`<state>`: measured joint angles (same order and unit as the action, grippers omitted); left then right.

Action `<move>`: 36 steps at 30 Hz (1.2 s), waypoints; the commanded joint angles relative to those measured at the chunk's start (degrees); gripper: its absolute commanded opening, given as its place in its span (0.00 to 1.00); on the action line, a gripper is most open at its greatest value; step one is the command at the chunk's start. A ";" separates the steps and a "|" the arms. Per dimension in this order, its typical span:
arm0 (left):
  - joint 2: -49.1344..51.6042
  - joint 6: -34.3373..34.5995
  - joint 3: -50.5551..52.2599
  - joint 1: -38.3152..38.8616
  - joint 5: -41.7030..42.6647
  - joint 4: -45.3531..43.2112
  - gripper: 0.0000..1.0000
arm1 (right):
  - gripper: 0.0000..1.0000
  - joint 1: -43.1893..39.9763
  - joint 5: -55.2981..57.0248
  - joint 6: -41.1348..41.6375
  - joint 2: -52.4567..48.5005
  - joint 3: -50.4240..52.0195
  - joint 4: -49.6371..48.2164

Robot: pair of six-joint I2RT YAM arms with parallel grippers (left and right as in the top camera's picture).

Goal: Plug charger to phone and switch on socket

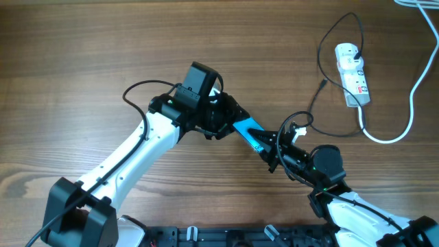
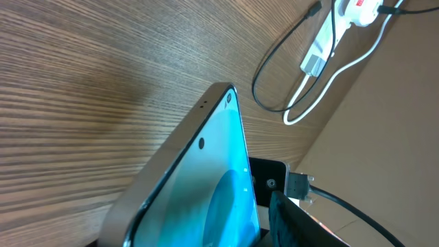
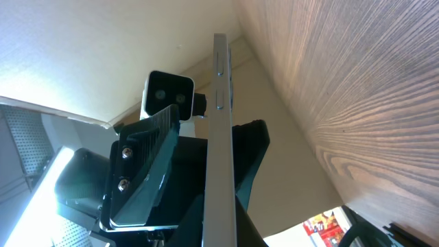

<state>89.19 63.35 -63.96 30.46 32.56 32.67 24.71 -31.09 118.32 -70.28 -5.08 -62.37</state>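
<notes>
Watching from above the table (image 1: 82, 55), I saw the left gripper (image 1: 221, 116) closing on one end of the phone (image 1: 248, 132), which was tilted off the wood with the cyan screen showing. At the phone's other end sat the right gripper (image 1: 274, 149). Its jaws were closed on the phone. In the left wrist view the plug of the right gripper's own camera sat just beside the phone. The charger lay on the table as a thin black cable, its free end near the socket (image 1: 352, 75), which lay well apart at the right with its thick white cord (image 1: 411, 103) curling past.

I judged the phone to be passing from the right gripper to the left and the switch not yet reached. The next move called for the left gripper to close on the phone and the right to let go. Room was tight between the two grippers. Bare wood lay to the left, and cable loops crowded the way to the socket.
</notes>
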 commanded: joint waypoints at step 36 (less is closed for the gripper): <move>-0.15 2.91 0.26 -4.83 5.46 -2.32 0.04 | 0.09 0.24 -1.99 0.33 0.37 -1.77 2.91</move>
<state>89.19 69.28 -63.86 27.44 37.50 29.39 24.51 -29.15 121.10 -69.43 -6.96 -60.84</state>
